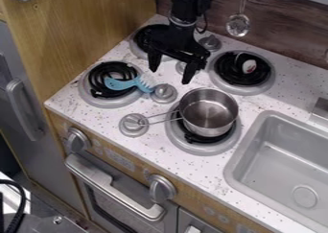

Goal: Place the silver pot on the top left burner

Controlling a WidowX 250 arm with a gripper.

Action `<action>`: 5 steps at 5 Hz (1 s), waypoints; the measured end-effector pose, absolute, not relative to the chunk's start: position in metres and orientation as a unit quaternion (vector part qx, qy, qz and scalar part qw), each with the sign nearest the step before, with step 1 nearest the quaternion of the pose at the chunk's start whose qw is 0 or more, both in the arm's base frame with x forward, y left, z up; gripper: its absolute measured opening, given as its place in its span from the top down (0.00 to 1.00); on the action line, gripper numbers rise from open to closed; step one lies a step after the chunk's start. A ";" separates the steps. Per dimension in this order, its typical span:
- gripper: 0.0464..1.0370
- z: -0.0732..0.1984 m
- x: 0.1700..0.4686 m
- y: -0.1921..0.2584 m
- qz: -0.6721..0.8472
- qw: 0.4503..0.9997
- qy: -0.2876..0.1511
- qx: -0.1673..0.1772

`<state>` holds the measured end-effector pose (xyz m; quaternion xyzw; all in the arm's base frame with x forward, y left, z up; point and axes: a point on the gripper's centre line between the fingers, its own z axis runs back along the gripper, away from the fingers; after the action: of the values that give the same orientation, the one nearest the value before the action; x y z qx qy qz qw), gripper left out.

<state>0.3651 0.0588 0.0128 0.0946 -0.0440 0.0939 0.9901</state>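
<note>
I've got the gripper [170, 75] hanging over the stovetop [146, 142], jaws spread wide with nothing between them. Silver pot [208, 113] is sitting on the near right burner [204, 149], handle pointing left, and there's a blue brush [118, 85] on the near left burner [97, 100].

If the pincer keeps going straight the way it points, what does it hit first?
Looks like the gray knob beside the blue brush, or the counter just behind that knob; the pincer's height is hard to judge from this angle.
</note>
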 end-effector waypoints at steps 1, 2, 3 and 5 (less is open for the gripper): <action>0.04 -0.005 0.356 0.057 0.093 0.991 -0.016 0.093; 0.04 -0.013 0.340 0.039 0.101 0.994 -0.002 0.052; 0.04 -0.005 0.336 0.017 0.088 0.996 -0.007 0.028; 0.04 -0.011 0.329 -0.018 0.080 0.997 -0.005 -0.013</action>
<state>0.3292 -0.0185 -0.0106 -0.0129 -0.0055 0.0799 0.9967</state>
